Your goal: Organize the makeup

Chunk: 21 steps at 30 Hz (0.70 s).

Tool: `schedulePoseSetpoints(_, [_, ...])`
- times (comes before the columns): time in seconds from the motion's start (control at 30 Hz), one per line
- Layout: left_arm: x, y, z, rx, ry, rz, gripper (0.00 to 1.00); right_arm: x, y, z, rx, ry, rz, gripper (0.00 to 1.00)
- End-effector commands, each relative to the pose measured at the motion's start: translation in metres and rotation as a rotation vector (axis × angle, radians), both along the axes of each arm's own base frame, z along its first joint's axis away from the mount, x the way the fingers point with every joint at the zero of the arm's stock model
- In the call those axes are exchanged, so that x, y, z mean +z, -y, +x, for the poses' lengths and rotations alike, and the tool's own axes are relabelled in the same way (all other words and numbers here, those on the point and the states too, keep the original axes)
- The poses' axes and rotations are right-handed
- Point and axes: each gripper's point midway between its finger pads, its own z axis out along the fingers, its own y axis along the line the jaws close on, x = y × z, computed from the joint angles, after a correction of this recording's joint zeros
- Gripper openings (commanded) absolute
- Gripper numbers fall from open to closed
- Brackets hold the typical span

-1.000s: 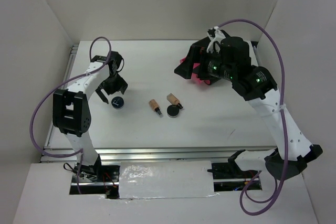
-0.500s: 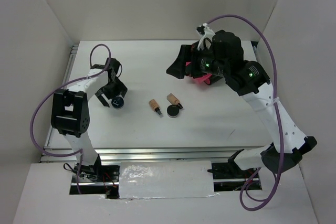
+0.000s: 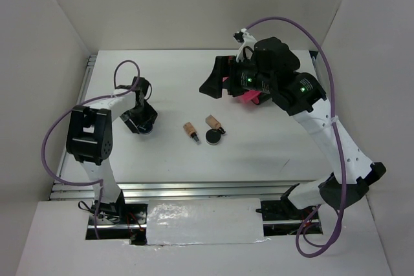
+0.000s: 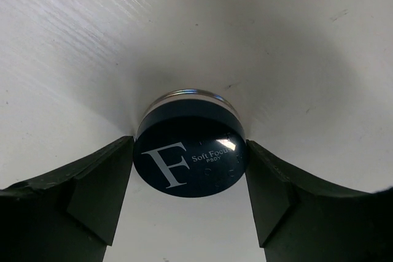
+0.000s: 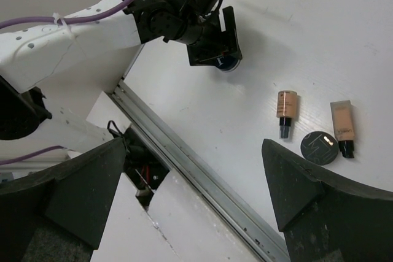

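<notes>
One round black compact (image 4: 190,161) lies flat on the tabletop (image 4: 307,41), with the left gripper (image 3: 143,123) fingers against its two opposite sides. I judge it light, rigid, with a slick glossy lid, so I'd hold it low on the rim. Right gripper (image 5: 194,145) fingers are wide apart and empty.

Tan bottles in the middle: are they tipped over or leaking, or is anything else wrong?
The left tan bottle and the right tan bottle lie on their sides, caps on, no spill visible. A black compact lies beside the right one. The left gripper clasps a second compact. Nothing looks damaged.
</notes>
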Motion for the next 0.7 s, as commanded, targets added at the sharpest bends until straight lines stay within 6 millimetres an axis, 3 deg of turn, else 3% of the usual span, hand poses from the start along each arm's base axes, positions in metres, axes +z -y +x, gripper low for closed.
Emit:
schedulePoseSetpoints(0.0, [-0.008,-0.002,-0.001,0.001,-0.012,-0.002,0.84,0.026,-0.001,-0.002,0.016,0.075,0.036,1.0])
schedulePoseSetpoints(0.1, [-0.006,-0.002,0.001,-0.005,-0.011,-0.002,0.66,0.027,0.0,0.0,0.007,0.083,0.034,1.0])
schedulePoseSetpoints(0.13, [-0.003,-0.002,0.006,-0.007,-0.002,-0.004,0.46,0.028,0.0,0.0,0.004,0.085,0.034,1.0])
schedulePoseSetpoints(0.17, [0.0,0.0,0.009,-0.013,0.002,-0.01,0.4,0.028,0.0,0.0,0.001,0.086,0.033,1.0])
schedulePoseSetpoints(0.2, [0.003,0.002,0.012,-0.028,0.004,-0.015,0.28,0.029,0.001,0.001,0.0,0.09,0.031,1.0])
schedulePoseSetpoints(0.3, [0.028,0.018,0.034,-0.075,0.065,-0.056,0.15,0.032,0.004,0.005,-0.028,0.103,0.022,1.0])
schedulePoseSetpoints(0.33, [0.049,0.028,0.052,-0.096,0.131,-0.072,0.13,0.033,0.006,0.006,-0.039,0.109,0.02,1.0])
schedulePoseSetpoints(0.4, [0.075,0.059,0.072,-0.174,0.221,-0.126,0.12,0.036,0.014,0.013,-0.094,0.123,0.013,1.0])
schedulePoseSetpoints(0.43, [0.099,0.073,0.091,-0.204,0.297,-0.156,0.12,0.036,0.017,0.016,-0.119,0.125,0.011,1.0])
schedulePoseSetpoints(0.5, [0.125,0.115,0.108,-0.291,0.389,-0.241,0.11,0.036,0.029,0.025,-0.2,0.124,0.005,1.0])
schedulePoseSetpoints(0.53, [0.155,0.133,0.129,-0.322,0.497,-0.275,0.11,0.036,0.033,0.027,-0.224,0.123,0.004,1.0])
schedulePoseSetpoints(0.57, [0.156,0.157,0.136,-0.357,0.519,-0.301,0.11,0.034,0.035,0.029,-0.24,0.12,-0.001,1.0])
schedulePoseSetpoints(0.67, [0.184,0.22,0.166,-0.469,0.645,-0.42,0.1,0.034,0.046,0.03,-0.286,0.128,-0.003,1.0])
